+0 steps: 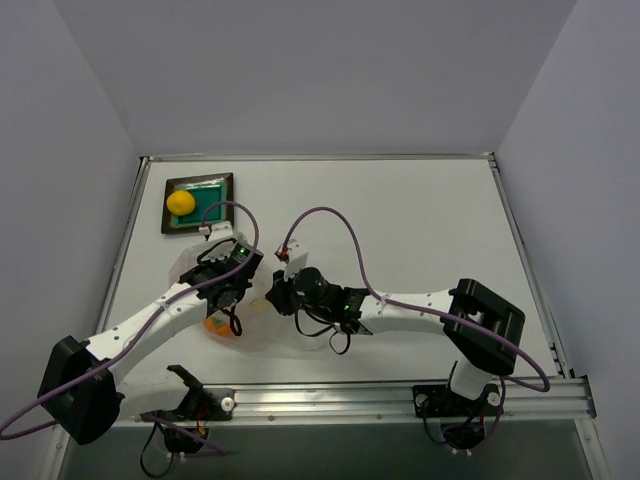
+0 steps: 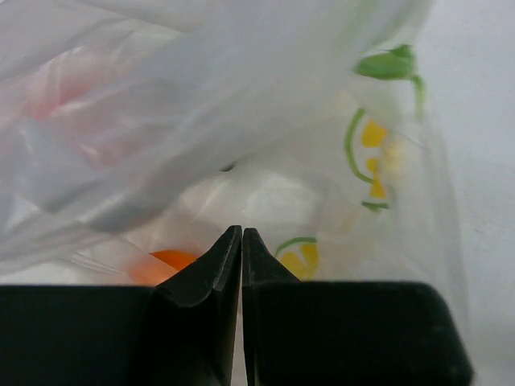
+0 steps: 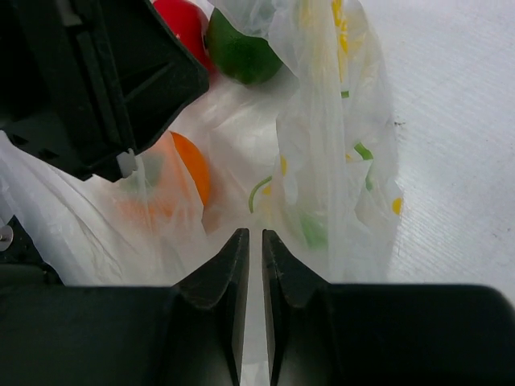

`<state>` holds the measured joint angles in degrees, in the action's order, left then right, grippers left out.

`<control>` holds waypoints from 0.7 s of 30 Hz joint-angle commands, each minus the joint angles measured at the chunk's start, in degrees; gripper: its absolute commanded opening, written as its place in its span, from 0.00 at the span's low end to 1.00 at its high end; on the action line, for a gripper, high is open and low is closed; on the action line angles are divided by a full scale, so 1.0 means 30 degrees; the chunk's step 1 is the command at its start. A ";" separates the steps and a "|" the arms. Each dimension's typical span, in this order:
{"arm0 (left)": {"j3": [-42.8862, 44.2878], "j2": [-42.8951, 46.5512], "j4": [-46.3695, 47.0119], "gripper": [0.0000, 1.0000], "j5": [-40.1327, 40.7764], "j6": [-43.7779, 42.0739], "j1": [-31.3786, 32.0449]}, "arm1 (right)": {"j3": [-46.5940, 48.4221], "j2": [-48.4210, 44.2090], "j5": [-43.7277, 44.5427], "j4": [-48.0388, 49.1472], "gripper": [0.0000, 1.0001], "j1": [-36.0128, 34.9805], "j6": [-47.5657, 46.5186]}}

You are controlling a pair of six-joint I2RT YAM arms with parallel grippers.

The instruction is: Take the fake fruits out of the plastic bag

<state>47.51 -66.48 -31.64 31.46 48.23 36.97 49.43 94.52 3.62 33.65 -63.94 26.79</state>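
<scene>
The clear crinkled plastic bag (image 1: pixel 265 332) lies between my two arms and fills both wrist views (image 2: pixel 241 121) (image 3: pixel 322 161). My left gripper (image 1: pixel 230 298) (image 2: pixel 242 231) is shut, pinching bag film. My right gripper (image 1: pixel 273 296) (image 3: pixel 254 233) is shut on bag film, with a thin white strip between the jaws. The orange fruit (image 1: pixel 214 325) (image 2: pixel 170 260) (image 3: pixel 191 165) sits inside the bag. The red fruit (image 3: pixel 183 20) and the dark green fruit (image 3: pixel 240 53) lie at the bag's far end, hidden by the arms from above. The yellow fruit (image 1: pixel 180 202) rests on the tray.
A dark-framed square tray (image 1: pixel 222 184) with a teal centre stands at the back left. The left gripper's black body (image 3: pixel 88 80) sits close above the right gripper's view. A metal rail (image 1: pixel 400 400) runs along the near table edge.
</scene>
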 commanded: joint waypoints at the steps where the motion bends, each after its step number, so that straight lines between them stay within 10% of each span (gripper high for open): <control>1: -0.0541 0.0098 0.0559 0.04 0.0117 0.0447 -0.1043 | 0.1332 0.0718 -0.0150 0.0913 0.09 -0.0043 -0.0051; 9: -0.1479 0.2002 -0.2723 0.49 -0.0174 0.1648 -0.1161 | 0.2390 0.2389 -0.0999 0.1059 0.24 -0.0599 -0.0198; 14: -0.1802 0.2325 -0.4774 0.57 -0.1169 0.2410 -0.1366 | 0.2449 0.2916 -0.2521 0.1030 0.61 -0.1039 -0.0549; 21: -0.2212 0.2647 -0.5130 0.63 -0.1639 0.2236 -0.2011 | 0.2888 0.3912 -0.5507 0.0445 0.64 -0.1157 -0.0842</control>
<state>39.66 -60.07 -44.38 26.79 54.30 31.70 55.72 105.38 -7.03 34.50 -67.16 25.36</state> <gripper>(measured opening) 0.625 0.640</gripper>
